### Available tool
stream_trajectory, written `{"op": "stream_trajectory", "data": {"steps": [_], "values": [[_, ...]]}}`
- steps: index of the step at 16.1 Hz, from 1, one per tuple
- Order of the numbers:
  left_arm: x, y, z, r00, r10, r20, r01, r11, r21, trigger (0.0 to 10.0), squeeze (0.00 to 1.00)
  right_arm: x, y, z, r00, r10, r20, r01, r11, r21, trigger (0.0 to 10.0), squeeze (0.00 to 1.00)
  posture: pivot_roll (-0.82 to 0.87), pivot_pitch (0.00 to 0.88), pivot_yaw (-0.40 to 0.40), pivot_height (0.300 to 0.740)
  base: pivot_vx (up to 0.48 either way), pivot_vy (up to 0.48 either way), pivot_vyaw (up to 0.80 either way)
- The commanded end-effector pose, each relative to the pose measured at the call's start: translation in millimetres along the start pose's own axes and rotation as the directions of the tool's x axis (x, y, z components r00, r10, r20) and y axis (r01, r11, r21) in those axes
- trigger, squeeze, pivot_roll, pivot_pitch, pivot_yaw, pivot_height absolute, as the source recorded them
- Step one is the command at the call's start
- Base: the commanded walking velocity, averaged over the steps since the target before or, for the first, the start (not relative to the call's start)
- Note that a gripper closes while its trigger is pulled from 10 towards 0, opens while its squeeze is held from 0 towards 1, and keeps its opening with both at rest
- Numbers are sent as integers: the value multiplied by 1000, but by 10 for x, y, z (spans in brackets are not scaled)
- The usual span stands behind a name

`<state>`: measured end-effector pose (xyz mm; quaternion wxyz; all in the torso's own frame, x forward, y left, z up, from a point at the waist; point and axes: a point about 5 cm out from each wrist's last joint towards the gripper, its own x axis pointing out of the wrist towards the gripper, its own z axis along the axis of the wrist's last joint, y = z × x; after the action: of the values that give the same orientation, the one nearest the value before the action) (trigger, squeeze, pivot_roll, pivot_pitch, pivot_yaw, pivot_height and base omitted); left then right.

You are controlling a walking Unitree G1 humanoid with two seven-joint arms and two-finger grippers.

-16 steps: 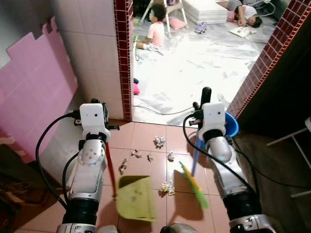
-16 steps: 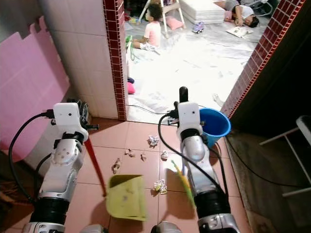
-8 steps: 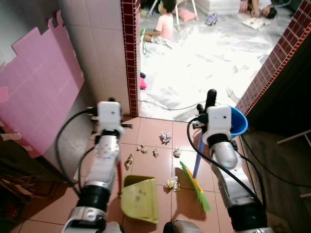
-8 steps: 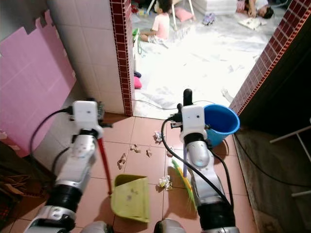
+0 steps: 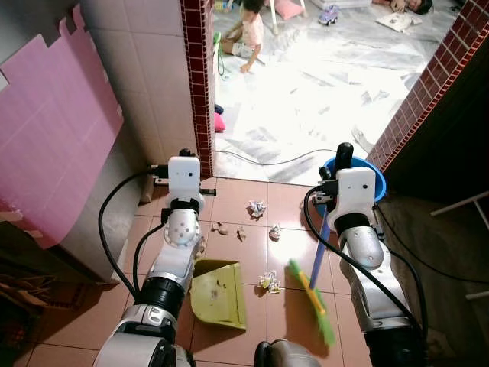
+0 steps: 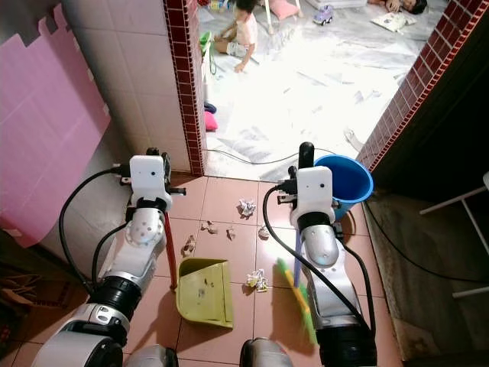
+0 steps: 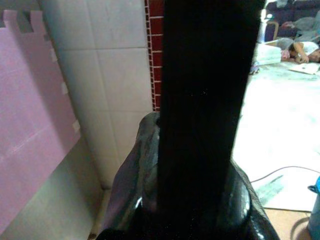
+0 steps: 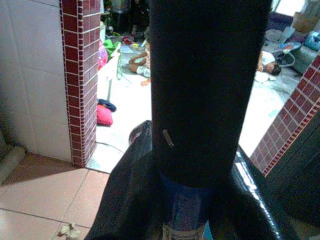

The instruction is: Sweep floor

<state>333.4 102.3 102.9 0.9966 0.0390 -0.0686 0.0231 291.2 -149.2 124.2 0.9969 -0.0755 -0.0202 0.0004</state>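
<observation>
A yellow-green dustpan [image 6: 204, 291] lies flat on the terracotta tiles, its red handle [image 6: 170, 256] rising to my left gripper [image 6: 159, 191], which is shut on it. My right gripper [image 5: 331, 200] is shut on the blue handle [image 5: 322, 245] of a broom. The broom's green head [image 5: 312, 297] is blurred, low on the floor right of the dustpan. One crumpled paper scrap [image 5: 267, 282] lies between dustpan and broom head. Several more scraps [image 5: 257, 207] are scattered farther ahead. In the right wrist view the handle's black top [image 8: 200, 90] stands close up.
A blue bucket [image 5: 376, 177] stands behind my right wrist by the brick wall [image 5: 428, 84]. A brick-edged tiled pillar [image 5: 197, 84] and pink panel [image 5: 53, 130] close the left. Beyond the doorway, a child [image 5: 248, 30] sits on white floor; another person [image 5: 409, 6] lies farther back. A cable [image 5: 260, 160] crosses the threshold.
The camera has shifted. My left arm has come inward, closer over the dustpan. The broom head now shows blurred and a little farther from the nearest scrap.
</observation>
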Motion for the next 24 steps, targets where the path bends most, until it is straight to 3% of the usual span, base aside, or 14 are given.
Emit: {"op": "stream_trajectory", "data": {"steps": [1, 5, 7, 9, 13, 15, 18, 21, 24], "values": [[40, -58, 79, 998, 8, 56, -8, 1000, -11, 10000, 0, 28, -26, 165, 998, -13, 59, 11, 1000, 22, 10000, 0, -171, 122, -46, 740, 0, 0, 0], [54, -179, 47, 999, 4, 47, -2, 999, -41, 10000, 0, 46, 11, 173, 1000, 3, 31, -8, 988, 155, 10000, 0, -182, 103, -57, 740, 0, 0, 0], [45, -188, 14, 999, 6, 37, -5, 999, -33, 10000, 0, 48, 103, 195, 998, 68, 8, -68, 953, 296, 10000, 0, -184, 92, -59, 740, 0, 0, 0], [50, -167, -15, 999, 30, 24, -29, 999, -32, 10000, 0, 41, 199, 205, 984, 176, -16, -158, 915, 371, 10000, 0, -190, 76, -62, 740, 0, 0, 0], [84, -153, 0, 999, 42, 26, -41, 999, -33, 10000, 0, 185, 100, 417, 953, 300, 42, -291, 868, 402, 10000, 0, -199, 46, -56, 740, 0, 0, 0], [156, -72, 30, 995, 102, 14, -101, 993, -54, 10000, 0, 262, 28, 470, 960, 276, 54, -272, 863, 427, 10000, 0, -196, 24, -59, 740, 0, 0, 0], [290, 51, 133, 986, 164, 5, -163, 981, -110, 10000, 0, 335, 53, 668, 949, 294, 114, -315, 854, 414, 10000, 0, -187, 1, -56, 740, 0, 0, 0], [331, 109, 137, 987, 159, -10, -159, 981, -114, 10000, 0, 463, 20, 983, 933, 294, 208, -356, 838, 414, 10000, 0, -193, 0, -51, 740, 0, 0, 0], [340, 105, 122, 989, 146, -26, -148, 982, -114, 10000, 0, 558, -78, 1163, 928, 265, 263, -356, 841, 407, 10000, 0, -196, 0, -52, 740, 0, 0, 0]]}}
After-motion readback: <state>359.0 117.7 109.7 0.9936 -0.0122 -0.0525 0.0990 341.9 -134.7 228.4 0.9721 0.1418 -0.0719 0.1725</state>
